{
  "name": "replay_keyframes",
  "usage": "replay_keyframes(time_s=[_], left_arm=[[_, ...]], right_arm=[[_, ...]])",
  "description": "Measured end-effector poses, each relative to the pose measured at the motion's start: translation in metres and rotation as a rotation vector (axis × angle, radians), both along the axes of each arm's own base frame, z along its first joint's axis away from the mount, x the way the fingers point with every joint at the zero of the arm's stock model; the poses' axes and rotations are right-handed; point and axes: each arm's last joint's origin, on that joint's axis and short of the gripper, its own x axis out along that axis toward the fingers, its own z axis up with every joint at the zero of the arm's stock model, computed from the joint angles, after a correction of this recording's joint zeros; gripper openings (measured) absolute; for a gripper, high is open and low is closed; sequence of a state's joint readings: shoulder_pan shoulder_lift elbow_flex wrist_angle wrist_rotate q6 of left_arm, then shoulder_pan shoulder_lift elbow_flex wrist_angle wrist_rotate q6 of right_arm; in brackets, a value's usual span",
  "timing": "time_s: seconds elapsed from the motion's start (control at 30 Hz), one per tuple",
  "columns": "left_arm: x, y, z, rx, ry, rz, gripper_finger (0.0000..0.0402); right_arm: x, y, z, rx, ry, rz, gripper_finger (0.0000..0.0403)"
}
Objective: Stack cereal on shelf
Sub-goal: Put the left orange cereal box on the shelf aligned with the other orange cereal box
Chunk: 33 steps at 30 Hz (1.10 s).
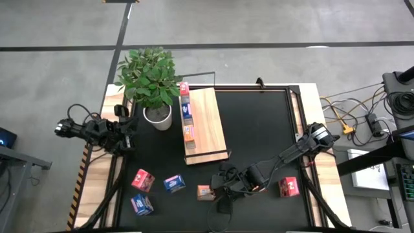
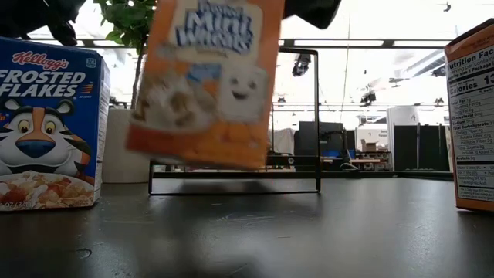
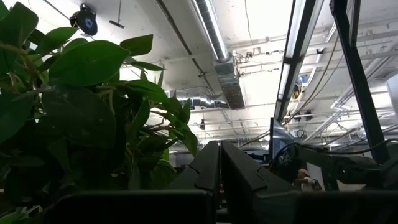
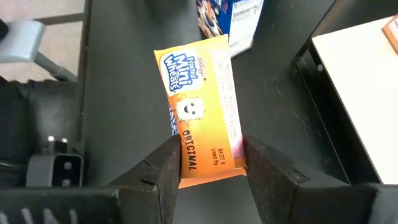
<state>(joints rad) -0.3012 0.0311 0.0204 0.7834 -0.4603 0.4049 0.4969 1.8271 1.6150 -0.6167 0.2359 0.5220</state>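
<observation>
My right gripper is at the table's near edge, shut on an orange Mini-Wheats cereal box, which hangs in the upper middle of the low view. The shelf, a light-wood board with a black wire frame, lies at the table's middle with several cereal boxes in a row along its left edge. A pink box, two blue boxes and a red box rest on the black tabletop. My left gripper waits shut at the left edge, beside the plant. My right gripper pinches the orange box between its two fingers at the end of the narrow printed panel nearest the wrist. The fingers slant down from the table's right side. The box looks lifted clear of the tabletop and tilts in the low view.
A potted plant stands left of the shelf's far end. In the low view a blue Frosted Flakes box stands at the left and another box at the right, with the shelf's wire frame behind them.
</observation>
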Motion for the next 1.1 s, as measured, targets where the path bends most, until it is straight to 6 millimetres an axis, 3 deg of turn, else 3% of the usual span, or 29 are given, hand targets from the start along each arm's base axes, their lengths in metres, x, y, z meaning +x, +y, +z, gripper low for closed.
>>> replay_keyframes(time_s=[0.13, 0.33, 0.5, 0.6, 0.73, 0.87, 1.1], left_arm=[[0.000, 0.000, 0.000, -0.005, -0.002, -0.005, 0.0000], [0.000, 0.000, 0.000, -0.011, -0.003, -0.009, 0.0000], [0.000, 0.000, 0.000, -0.021, -0.005, -0.019, 0.0000], [0.000, 0.000, 0.000, -0.021, -0.001, -0.020, 0.0000], [0.000, 0.000, 0.000, -0.020, -0.001, -0.019, 0.0000], [0.000, 0.000, 0.000, -0.021, -0.001, -0.019, 0.0000], [0.000, 0.000, 0.000, -0.020, -0.001, -0.019, 0.0000]], right_arm=[[0.003, 0.002, 0.020, 0.032, -0.042, 0.025, 0.0154], [0.008, 0.002, 0.076, 0.058, -0.176, 0.075, 0.0155], [0.005, -0.015, 0.129, -0.016, -0.274, 0.072, 0.0153], [-0.002, -0.035, 0.146, -0.145, -0.248, -0.038, 0.0149], [-0.012, -0.077, 0.154, -0.303, -0.114, -0.251, 0.0147], [-0.017, -0.121, 0.153, -0.317, 0.007, -0.449, 0.0148], [-0.005, -0.180, 0.123, -0.286, 0.152, -0.609, 0.0149]])
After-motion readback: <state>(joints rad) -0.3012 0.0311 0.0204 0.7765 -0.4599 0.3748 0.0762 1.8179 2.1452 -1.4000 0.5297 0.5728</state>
